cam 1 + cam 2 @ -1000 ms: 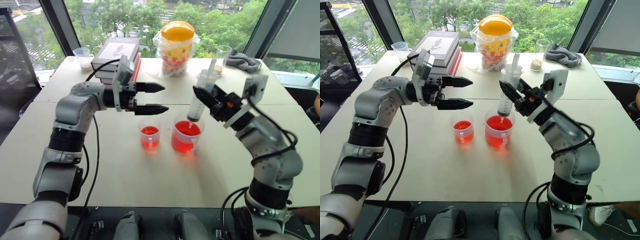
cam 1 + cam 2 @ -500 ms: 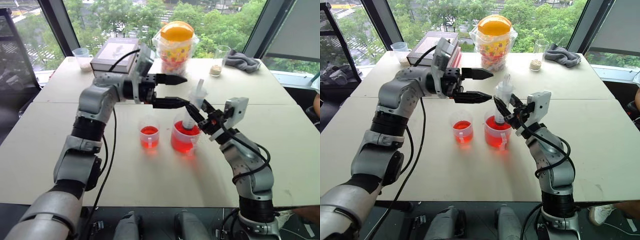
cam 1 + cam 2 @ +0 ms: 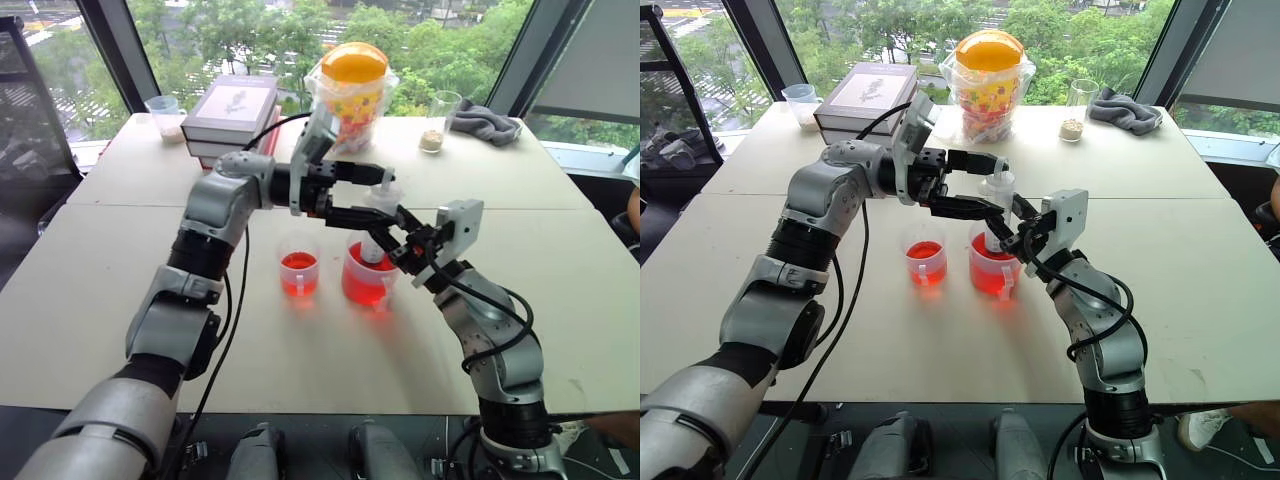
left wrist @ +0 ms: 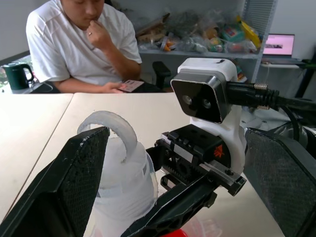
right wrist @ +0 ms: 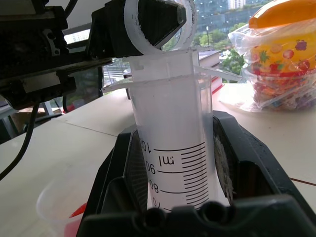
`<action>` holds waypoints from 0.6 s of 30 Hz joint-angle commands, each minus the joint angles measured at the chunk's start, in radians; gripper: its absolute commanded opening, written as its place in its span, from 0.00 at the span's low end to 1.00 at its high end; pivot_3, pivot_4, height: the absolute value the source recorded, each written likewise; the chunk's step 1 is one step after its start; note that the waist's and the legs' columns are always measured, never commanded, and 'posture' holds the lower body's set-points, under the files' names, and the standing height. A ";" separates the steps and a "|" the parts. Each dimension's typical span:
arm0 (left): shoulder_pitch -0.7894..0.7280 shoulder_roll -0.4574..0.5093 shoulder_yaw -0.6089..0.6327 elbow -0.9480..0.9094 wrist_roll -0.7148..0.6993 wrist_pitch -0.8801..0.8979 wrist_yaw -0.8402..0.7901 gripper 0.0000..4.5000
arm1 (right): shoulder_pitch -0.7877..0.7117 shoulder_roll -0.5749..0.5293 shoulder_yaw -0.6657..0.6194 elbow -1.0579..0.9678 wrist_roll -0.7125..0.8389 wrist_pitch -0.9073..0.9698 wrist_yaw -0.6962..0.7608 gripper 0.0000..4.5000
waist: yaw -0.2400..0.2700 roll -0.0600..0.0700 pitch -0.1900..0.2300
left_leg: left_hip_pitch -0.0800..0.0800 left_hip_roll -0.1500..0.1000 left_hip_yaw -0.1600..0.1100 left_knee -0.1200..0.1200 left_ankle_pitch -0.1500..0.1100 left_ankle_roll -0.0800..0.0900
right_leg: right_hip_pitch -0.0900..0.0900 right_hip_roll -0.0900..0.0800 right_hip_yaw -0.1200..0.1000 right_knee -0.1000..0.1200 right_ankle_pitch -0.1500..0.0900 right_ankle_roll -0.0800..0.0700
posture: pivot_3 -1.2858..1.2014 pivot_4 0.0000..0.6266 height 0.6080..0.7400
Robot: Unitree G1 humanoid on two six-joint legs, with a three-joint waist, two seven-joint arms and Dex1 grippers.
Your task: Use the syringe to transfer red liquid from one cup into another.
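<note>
My right gripper (image 3: 392, 240) is shut on the barrel of the clear syringe (image 5: 170, 123). The syringe stands nearly upright, with its lower end down inside the larger handled cup (image 3: 368, 282) of red liquid (image 3: 360, 285). My left gripper (image 3: 388, 195) reaches in from the left and is open. One of its two black fingers (image 4: 74, 182) is through the white plunger ring (image 4: 116, 131), the other clear of it. The smaller cup (image 3: 299, 273), also holding red liquid, stands just left of the larger one.
At the table's far side are a stack of books (image 3: 232, 108), a bagged candy jar with an orange lid (image 3: 352, 95), a small clear cup (image 3: 163, 108), a tall glass with beige grains (image 3: 440, 120) and a grey cloth (image 3: 490, 122). A person (image 4: 84, 44) sits at another table.
My left gripper has swung right from above the smaller cup until one of its open fingers is through the plunger ring. My right gripper has brought the syringe down into the larger cup.
</note>
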 commanded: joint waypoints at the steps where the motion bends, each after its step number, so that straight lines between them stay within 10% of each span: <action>1: -0.032 -0.011 0.004 0.001 0.005 -0.006 -0.002 0.82 | -0.015 -0.015 0.007 -0.049 -0.006 -0.031 -0.003 0.33 | 0.000 0.000 0.000 | 0.000 0.000 0.000 0.000 0.000 0.000 | 0.000 0.000 0.000 0.000 0.000 0.000 | 0.52 0.24 1.00; 8: -0.040 -0.025 0.020 0.012 0.005 -0.003 0.000 0.03 | -0.008 -0.027 0.026 -0.057 -0.008 -0.031 -0.005 0.33 | 0.000 0.000 0.000 | 0.000 0.000 0.000 0.000 0.000 0.000 | 0.000 0.000 0.000 0.000 0.000 0.000 | 0.52 0.24 1.00; 18: -0.109 -0.029 0.066 0.080 0.007 -0.067 0.040 0.01 | 0.012 -0.046 0.042 -0.061 0.006 -0.001 0.013 0.33 | 0.002 0.000 0.000 | 0.000 0.000 0.000 0.000 0.000 0.000 | 0.000 0.000 0.000 0.000 0.000 0.000 | 0.52 0.24 1.00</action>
